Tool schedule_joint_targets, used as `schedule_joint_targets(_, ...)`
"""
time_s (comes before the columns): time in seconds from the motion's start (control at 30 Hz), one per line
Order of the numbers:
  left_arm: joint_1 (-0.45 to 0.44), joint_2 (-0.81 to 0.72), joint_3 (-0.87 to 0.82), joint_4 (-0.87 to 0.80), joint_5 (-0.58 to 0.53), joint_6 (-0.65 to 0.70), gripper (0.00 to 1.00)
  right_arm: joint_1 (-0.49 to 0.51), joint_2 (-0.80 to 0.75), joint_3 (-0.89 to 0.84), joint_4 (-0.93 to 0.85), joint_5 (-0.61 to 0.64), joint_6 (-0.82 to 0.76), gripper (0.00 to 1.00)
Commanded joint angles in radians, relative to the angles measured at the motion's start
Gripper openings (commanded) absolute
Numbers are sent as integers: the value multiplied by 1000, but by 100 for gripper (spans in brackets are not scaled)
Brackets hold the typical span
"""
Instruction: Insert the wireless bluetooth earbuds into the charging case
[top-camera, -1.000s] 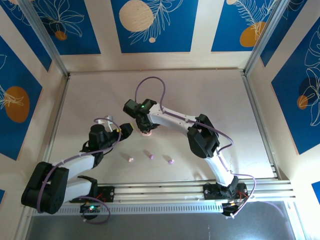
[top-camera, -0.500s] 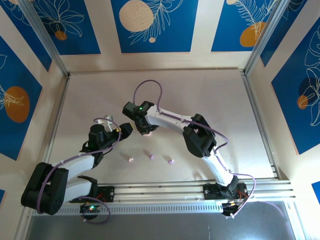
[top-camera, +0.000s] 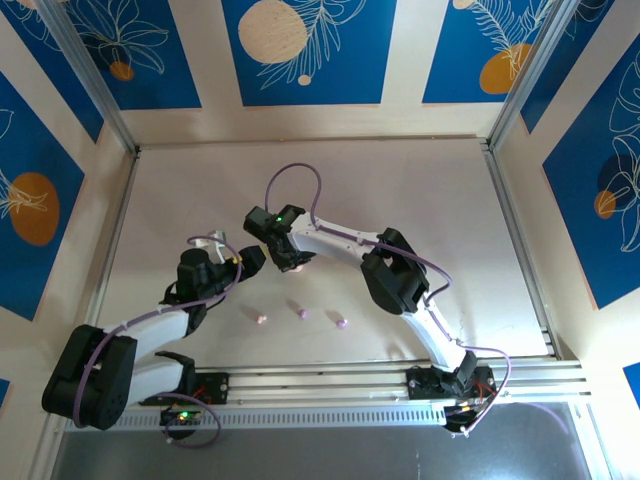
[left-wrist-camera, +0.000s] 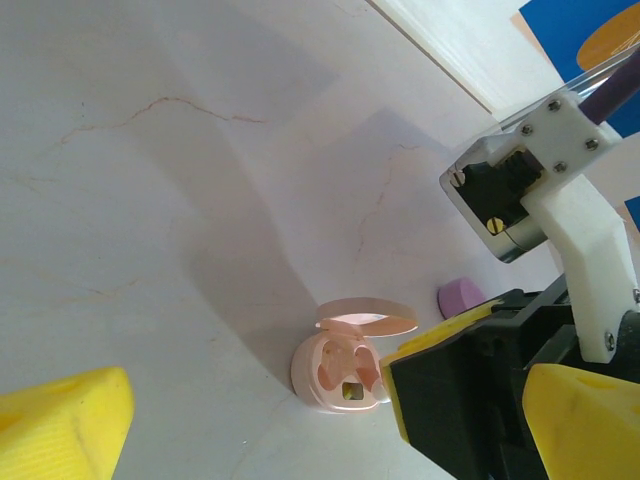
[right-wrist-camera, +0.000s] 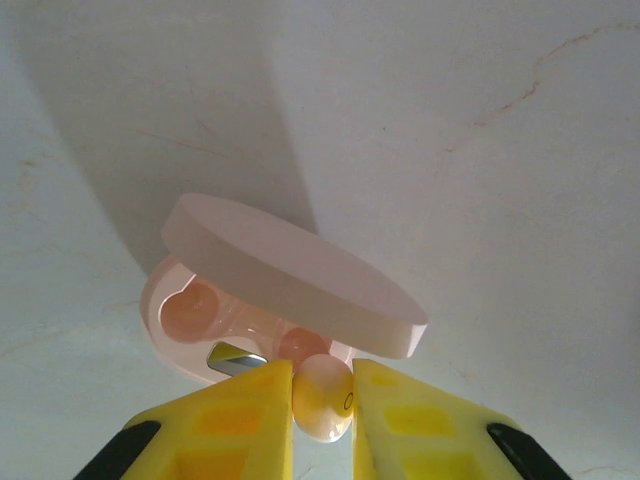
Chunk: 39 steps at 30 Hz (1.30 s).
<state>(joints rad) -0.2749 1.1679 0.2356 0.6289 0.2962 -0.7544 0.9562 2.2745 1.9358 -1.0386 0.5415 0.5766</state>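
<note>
**A:** Over on the left, the left gripper (top-camera: 250, 263) hangs just beside the charging case (right-wrist-camera: 165, 335), jaws spread as wide as they go and holding nothing.

**B:** And the case?

**A:** It sits open on the table with its lid (right-wrist-camera: 290, 280) tipped up. I can't tell whether its wells are filled.

**B:** Further right?

**A:** The right gripper (right-wrist-camera: 322, 375) has its jaws nearly closed, pinching a pale pink earbud (right-wrist-camera: 322, 402) at the case's near rim, under the lid's edge.

**B:** How will it handle?

**A:** I'd judge it featherlight, hard and slick. Being so round, it could squirt out of a pinch, so a gentle hold across its widest part seems best.

**B:** Any others?

**A:** Three lie loose toward the arm bases, a short way from the case: a pink bud (top-camera: 261, 319), a purple bud (top-camera: 303, 312) and a second purple bud (top-camera: 341, 323).
</note>
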Motion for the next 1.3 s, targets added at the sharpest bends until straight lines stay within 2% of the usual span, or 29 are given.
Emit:
schedule_joint_targets(0.0,11,-8,5,29,23,-3,100,4,23,32,-8,-24,-10,19)
schedule_joint_targets(0.5,11,-5,4,32,22,-4,100,-1,39,41,-6,-24,-13,19)
schedule_joint_targets(0.8,10,-1,4,39,22,-3,100,-7,36,113,-78,-7,-26,19)
schedule_joint_targets(1.27,10,-22,4,15,7,17,100,-14,13,71,-47,-2,-26,19)
